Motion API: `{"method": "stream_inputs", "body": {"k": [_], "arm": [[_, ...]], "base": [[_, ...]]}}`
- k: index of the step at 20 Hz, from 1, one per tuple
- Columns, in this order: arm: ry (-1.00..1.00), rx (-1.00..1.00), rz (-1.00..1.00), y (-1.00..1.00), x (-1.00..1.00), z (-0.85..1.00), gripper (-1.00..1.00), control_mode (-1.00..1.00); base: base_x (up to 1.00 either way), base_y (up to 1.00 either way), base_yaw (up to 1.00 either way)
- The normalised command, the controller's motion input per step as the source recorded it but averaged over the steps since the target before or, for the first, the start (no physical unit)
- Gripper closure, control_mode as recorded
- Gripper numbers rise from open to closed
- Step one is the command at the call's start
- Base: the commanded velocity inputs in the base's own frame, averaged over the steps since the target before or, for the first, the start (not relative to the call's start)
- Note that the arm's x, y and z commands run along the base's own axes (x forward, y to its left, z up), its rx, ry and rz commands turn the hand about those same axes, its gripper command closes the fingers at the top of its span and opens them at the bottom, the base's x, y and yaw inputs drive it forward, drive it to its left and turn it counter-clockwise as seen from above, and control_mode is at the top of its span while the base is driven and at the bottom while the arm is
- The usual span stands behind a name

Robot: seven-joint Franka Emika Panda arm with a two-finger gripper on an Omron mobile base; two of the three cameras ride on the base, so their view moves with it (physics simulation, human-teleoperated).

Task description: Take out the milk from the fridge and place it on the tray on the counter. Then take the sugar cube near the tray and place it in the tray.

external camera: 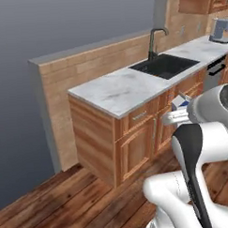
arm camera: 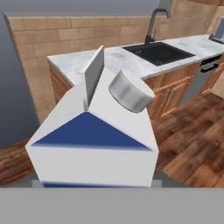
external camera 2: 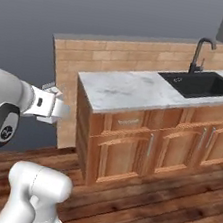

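Observation:
The milk [arm camera: 94, 144], a white gable-topped carton with a blue patch and a grey round cap, sits right in front of the hand camera and hides the fingertips. From the base views the milk [external camera: 181, 102] is held in the air at the end of the arm, in front of the brown cabinets and below counter height. My gripper [external camera 2: 55, 107] is shut on the milk [external camera 2: 59, 109]. The white-grey marbled counter [external camera: 117, 90] stretches ahead. The fridge, the tray and the sugar cube are out of view.
A black sink [external camera: 164, 65] with a dark faucet [external camera: 153, 41] is set into the counter. A grey appliance [external camera: 220, 30] stands at its far end, and a dishwasher front [external camera: 214, 72] sits below. A low brick-wood wall [external camera: 81, 65] backs the counter; wooden floor [external camera: 68, 202] lies mainly to the right.

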Motion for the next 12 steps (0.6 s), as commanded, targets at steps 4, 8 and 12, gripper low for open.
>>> {"method": "stream_inputs", "body": {"k": [4,8,12], "arm": [[0.0,0.0,0.0,0.0,0.0,0.0,1.0,1.0],[0.0,0.0,0.0,0.0,0.0,0.0,1.0,1.0],[0.0,0.0,0.0,0.0,0.0,0.0,1.0,1.0]], "base": [[0.0,-0.65,-0.82],[0.0,-0.56,-0.86],[0.0,-0.38,-0.9]]}}
